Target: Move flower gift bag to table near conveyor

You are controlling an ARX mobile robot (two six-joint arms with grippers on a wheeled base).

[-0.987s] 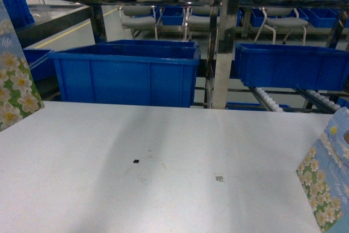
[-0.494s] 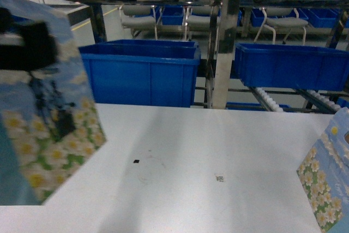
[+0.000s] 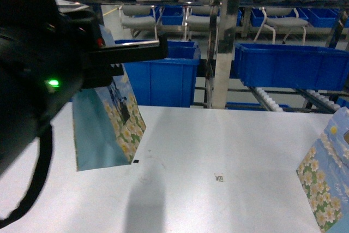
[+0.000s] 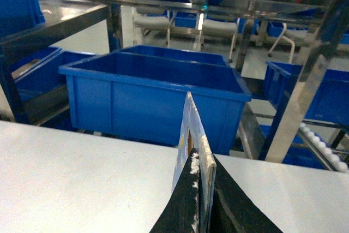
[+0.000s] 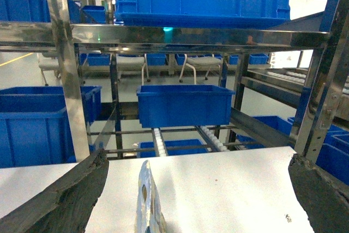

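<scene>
White table (image 3: 229, 151), flower gift bag (image 3: 106, 129) in left claw (image 4: 200, 189), no legible writing.

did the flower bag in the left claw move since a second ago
Yes. The flower gift bag went from the left edge rightward over the table, nearing the small black mark.

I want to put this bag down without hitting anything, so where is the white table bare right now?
Bare: the middle of the table, between the flower gift bag gripped by the left gripper and a second flowered bag at the right edge. Crowded: the far edge, along the blue bins and steel rack post.
</scene>
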